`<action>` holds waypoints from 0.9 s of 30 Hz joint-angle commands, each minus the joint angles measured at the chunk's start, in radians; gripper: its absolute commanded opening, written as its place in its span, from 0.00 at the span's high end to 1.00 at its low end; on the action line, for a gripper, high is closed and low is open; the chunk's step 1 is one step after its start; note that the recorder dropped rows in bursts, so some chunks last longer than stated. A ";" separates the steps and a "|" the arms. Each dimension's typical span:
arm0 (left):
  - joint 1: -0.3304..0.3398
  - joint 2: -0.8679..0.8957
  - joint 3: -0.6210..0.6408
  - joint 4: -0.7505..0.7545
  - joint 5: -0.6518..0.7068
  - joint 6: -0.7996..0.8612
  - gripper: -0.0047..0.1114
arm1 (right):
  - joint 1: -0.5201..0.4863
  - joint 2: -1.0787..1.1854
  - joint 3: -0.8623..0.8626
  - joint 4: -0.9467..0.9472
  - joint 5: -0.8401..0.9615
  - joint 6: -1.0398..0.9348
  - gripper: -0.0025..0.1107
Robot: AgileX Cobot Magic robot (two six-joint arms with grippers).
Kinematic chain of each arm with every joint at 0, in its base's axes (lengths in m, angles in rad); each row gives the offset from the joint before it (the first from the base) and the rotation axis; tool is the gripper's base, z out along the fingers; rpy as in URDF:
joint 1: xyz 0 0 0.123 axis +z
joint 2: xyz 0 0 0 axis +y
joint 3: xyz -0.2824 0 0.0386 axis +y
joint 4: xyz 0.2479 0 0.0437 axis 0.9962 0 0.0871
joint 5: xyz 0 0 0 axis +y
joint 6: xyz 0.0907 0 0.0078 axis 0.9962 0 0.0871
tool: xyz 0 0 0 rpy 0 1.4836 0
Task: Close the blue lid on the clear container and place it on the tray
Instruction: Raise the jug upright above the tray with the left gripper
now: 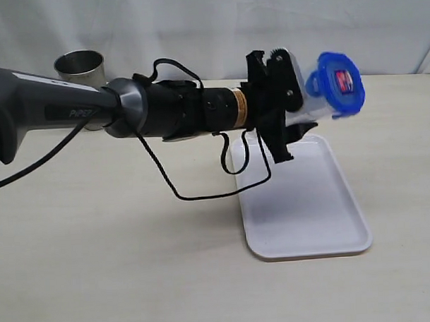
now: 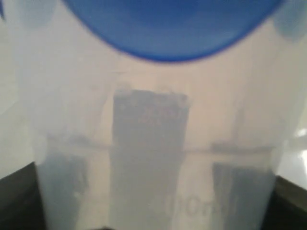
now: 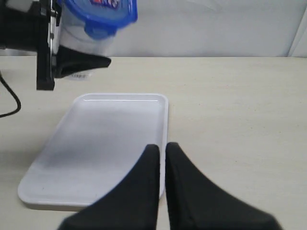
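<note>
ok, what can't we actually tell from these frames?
1. blue lid flaps, latched or not: too small in the exterior view, blurred in the left wrist view.
2. clear container base: hidden by the left gripper, exterior view.
3. metal cup lower part: behind the left arm, exterior view.
4. right gripper: outside the exterior view.

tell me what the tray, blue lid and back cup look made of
Tray: probably plastic, smooth white with a soft sheen. Blue lid: glossy moulded plastic, with snap flaps. Cup: seemingly metal, grey and dully reflective.
</note>
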 commanded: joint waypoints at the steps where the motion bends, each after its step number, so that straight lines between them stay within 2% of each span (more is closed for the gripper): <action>1: 0.067 -0.009 -0.011 -0.017 -0.339 -0.367 0.96 | -0.008 -0.005 0.003 0.004 0.000 0.001 0.94; 4: 0.093 -0.009 -0.011 -0.017 -0.490 -0.513 0.96 | -0.008 -0.005 0.003 0.004 0.000 0.001 0.94; 9: 0.099 -0.006 -0.011 -0.016 -0.569 -0.612 0.96 | -0.008 -0.005 0.003 0.004 0.000 0.001 0.94; 14: 0.097 0.062 -0.011 -0.016 -0.692 -0.619 0.96 | -0.008 -0.005 0.003 0.004 0.000 0.001 0.94; 19: 0.095 0.210 -0.011 -0.052 -0.806 -0.609 0.96 | -0.008 -0.005 0.003 0.004 0.000 0.001 0.94; 27: 0.093 0.243 -0.011 -0.012 -0.793 -0.532 0.96 | -0.008 -0.005 0.003 0.004 0.000 0.001 0.94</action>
